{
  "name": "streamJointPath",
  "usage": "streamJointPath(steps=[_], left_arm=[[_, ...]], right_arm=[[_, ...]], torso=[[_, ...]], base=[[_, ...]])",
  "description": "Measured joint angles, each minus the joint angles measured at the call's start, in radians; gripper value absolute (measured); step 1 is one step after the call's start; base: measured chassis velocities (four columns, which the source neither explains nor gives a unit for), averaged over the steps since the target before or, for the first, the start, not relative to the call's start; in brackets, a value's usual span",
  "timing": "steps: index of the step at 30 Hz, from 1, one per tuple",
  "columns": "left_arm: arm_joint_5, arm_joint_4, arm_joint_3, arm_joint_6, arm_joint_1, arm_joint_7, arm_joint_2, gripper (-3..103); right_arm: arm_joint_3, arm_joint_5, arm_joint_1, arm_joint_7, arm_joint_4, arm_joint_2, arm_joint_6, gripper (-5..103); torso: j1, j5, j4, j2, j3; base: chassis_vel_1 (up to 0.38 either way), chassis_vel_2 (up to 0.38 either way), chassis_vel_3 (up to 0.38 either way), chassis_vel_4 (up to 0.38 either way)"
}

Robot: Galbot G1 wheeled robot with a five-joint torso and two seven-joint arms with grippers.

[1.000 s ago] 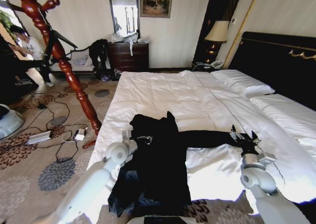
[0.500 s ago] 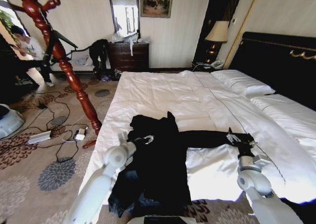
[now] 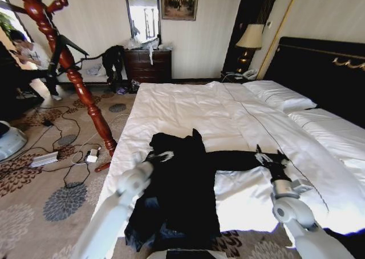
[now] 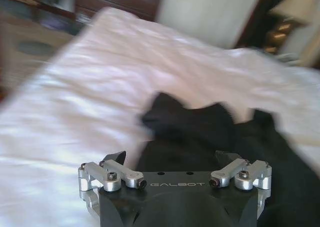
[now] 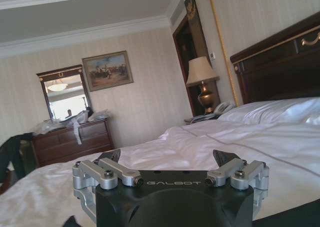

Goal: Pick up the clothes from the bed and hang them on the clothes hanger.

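Now Both Claws Are Over the Coat

Flat on the near part of the bed (image 3: 188,108) lies the black coat (image 3: 182,185), its body running down toward the near side edge and one sleeve stretched out sideways across the white sheet. The left claw (image 3: 161,156) hovers at the coat's upper left corner, near the collar, with its fingers spread wide and nothing between them. The right claw (image 3: 267,158) sits over the far end of the outstretched sleeve, fingers likewise wide apart and empty. The red-brown coat stand (image 3: 74,76) rises off to the left of the bed, well apart from the coat.

To my eye the fabric looks soft and limp, with a slightly slick lining, so it would sag and slide rather than hold a shape. A long garment like this probably carries best from the collar or shoulders, pinching a good fold of cloth; the sleeve tip alone may slip free.
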Motion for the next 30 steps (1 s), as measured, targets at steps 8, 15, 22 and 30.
streamJointPath(steps=[8, 15, 22, 30], left_arm=[[0.143, -0.057, -0.174, -0.039, 0.238, -0.062, -0.012, 100], [0.191, -0.058, -0.294, -0.099, 0.227, -0.061, -0.06, 100], [0.176, -0.154, -0.514, -0.126, 0.152, -0.048, -0.08, 100], [0.112, -0.271, -0.637, -0.126, 0.152, -0.034, -0.068, 100]], right_arm=[[-0.079, 0.116, -0.009, 0.047, 0.154, -0.121, -0.054, 100], [-0.249, 0.401, 0.094, 0.257, 0.25, -0.277, -0.224, 100], [-0.829, 0.586, 0.639, 0.579, 0.245, -0.202, -0.399, 100], [-1.194, 0.717, 1.023, 0.825, 0.14, 0.091, -0.518, 100]], torso=[[0.0, -0.0008, -0.0009, 0.0, 0.0], [0.0, -0.0002, -0.0022, 0.0, 0.0], [0.0, 0.0003, -0.0024, 0.0, 0.0], [0.0, -0.0008, -0.0014, 0.0, 0.0]], base=[[0.0, 0.0, 0.0, 0.0], [0.0, 0.0, 0.0, 0.0], [0.0, 0.0, 0.0, 0.0], [0.0, 0.0, 0.0, 0.0]])
